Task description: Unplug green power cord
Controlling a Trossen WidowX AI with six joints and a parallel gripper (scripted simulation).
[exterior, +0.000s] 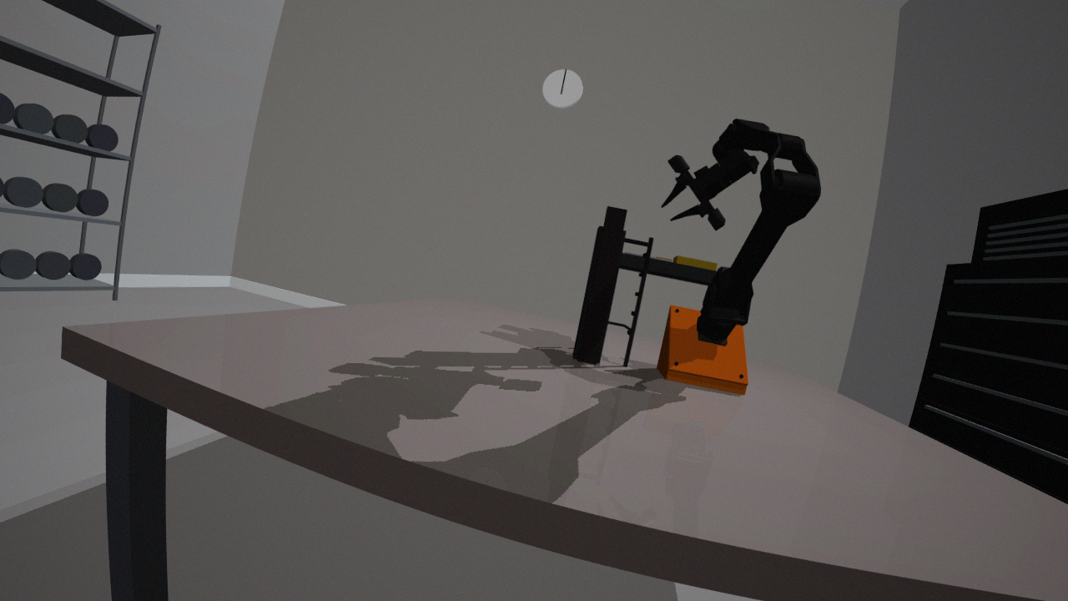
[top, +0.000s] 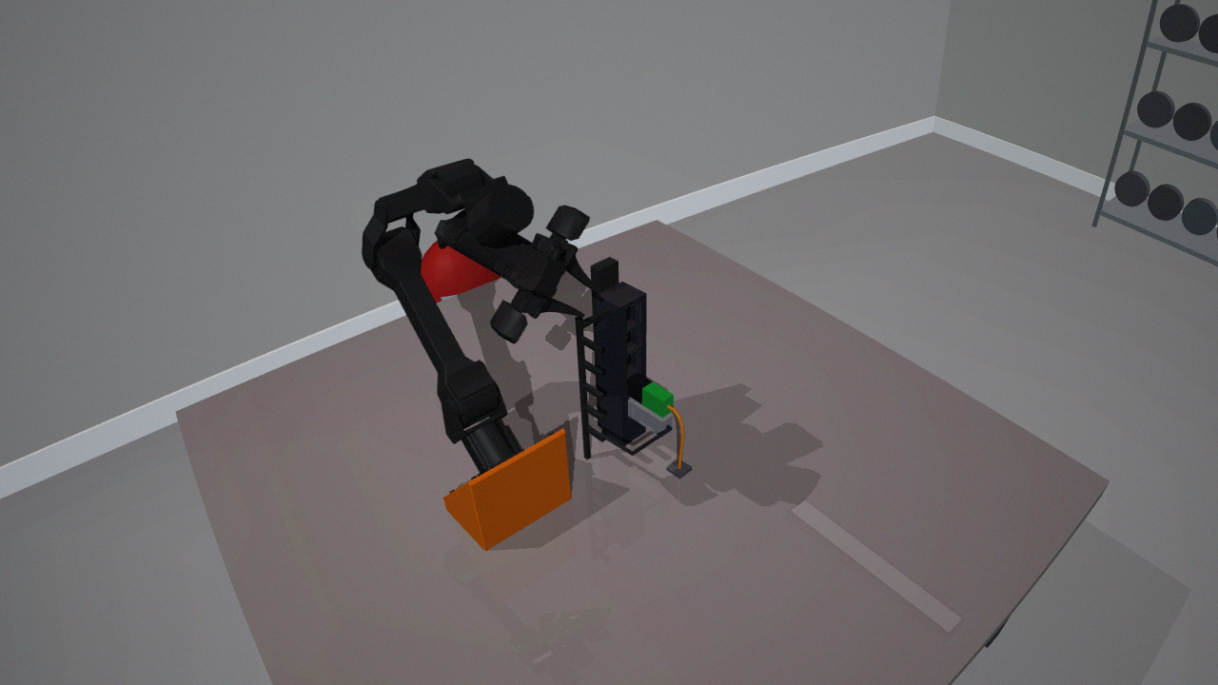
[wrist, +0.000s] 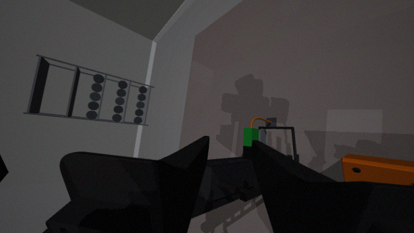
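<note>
A: So, from the top view, where do we stand?

B: We have barely begun. The green plug (top: 657, 396) sits low on the black rack (top: 618, 358), seemingly seated in the grey power strip (top: 647, 416), with the orange cord (top: 678, 434) curving down to a small block on the table (top: 852, 425). Our gripper (top: 568, 308) hangs beside the top of the rack, well above the plug, fingers partly drawn in and holding nothing.

A: And the exterior view?

B: There the gripper (exterior: 681, 207) points down and to the left above the rack (exterior: 603, 284), apart from it. The plug is hidden from that side. The arm rises from its orange base (exterior: 702, 351).

A: The wrist view?

B: We see the plug (wrist: 250, 136) and the cord (wrist: 260, 120) beyond our dark fingers, with a gap between them and nothing in it.

A: So what is left?

B: Nearly all, we judge: descend, grasp the plug, pull it free, then open and withdraw.

A: The surroundings?

B: A glossy brownish table crossed by heavy shadows, grey walls, a white baseboard, a shelf of dark round objects (top: 1170, 119), a wall clock (exterior: 562, 88) and a black cabinet (exterior: 993, 335).
</note>
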